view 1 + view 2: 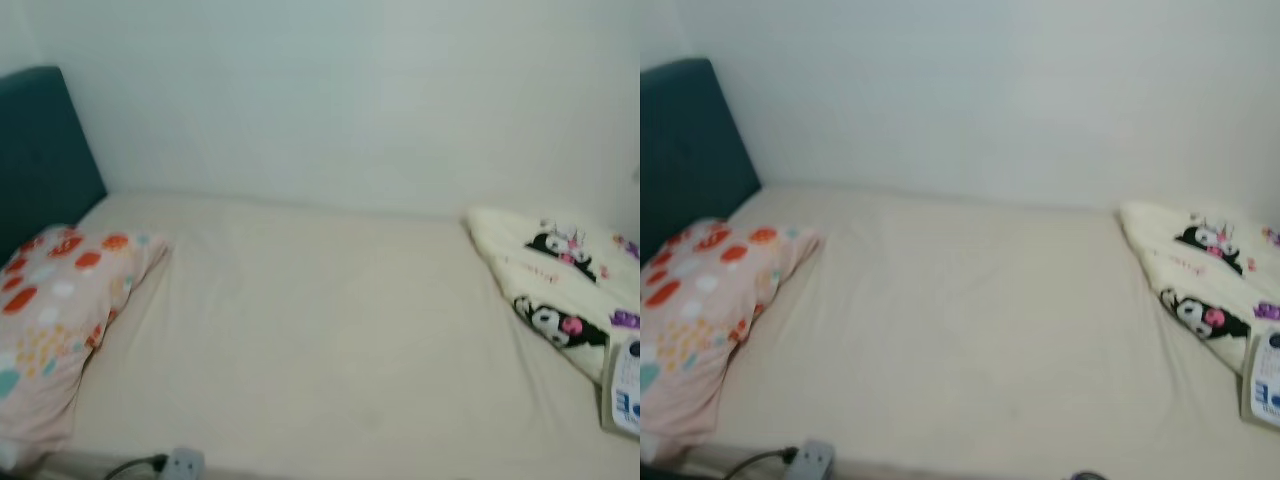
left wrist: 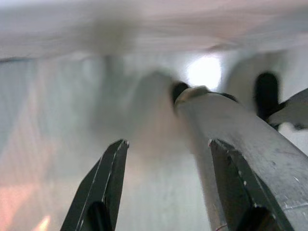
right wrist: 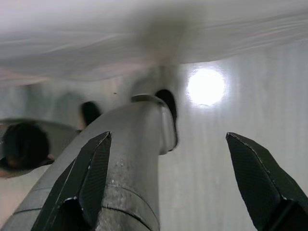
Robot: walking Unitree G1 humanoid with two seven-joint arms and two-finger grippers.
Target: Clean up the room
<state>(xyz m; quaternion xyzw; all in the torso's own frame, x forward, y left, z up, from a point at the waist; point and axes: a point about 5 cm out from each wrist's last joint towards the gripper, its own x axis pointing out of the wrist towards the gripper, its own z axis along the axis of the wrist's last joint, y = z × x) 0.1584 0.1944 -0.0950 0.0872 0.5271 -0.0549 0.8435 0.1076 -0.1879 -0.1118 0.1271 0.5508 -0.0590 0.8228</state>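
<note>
A bed (image 1: 320, 330) with a cream sheet lies before me against a white wall. A pink pillow (image 1: 55, 315) with orange and white dots rests at its left end, by the dark teal headboard (image 1: 40, 150). At the right end lies a folded cream blanket (image 1: 555, 285) printed with black cartoon figures. My left gripper (image 2: 166, 144) hangs open over a shiny pale floor, beside my grey leg (image 2: 240, 144). My right gripper (image 3: 168, 139) is also open, with nothing between its fingers, next to my other leg (image 3: 120, 159).
A white packet with blue print (image 1: 625, 385) lies at the bed's right edge beside the blanket. A grey power strip with a black cable (image 1: 175, 462) sits at the bed's near edge, close to the pillow.
</note>
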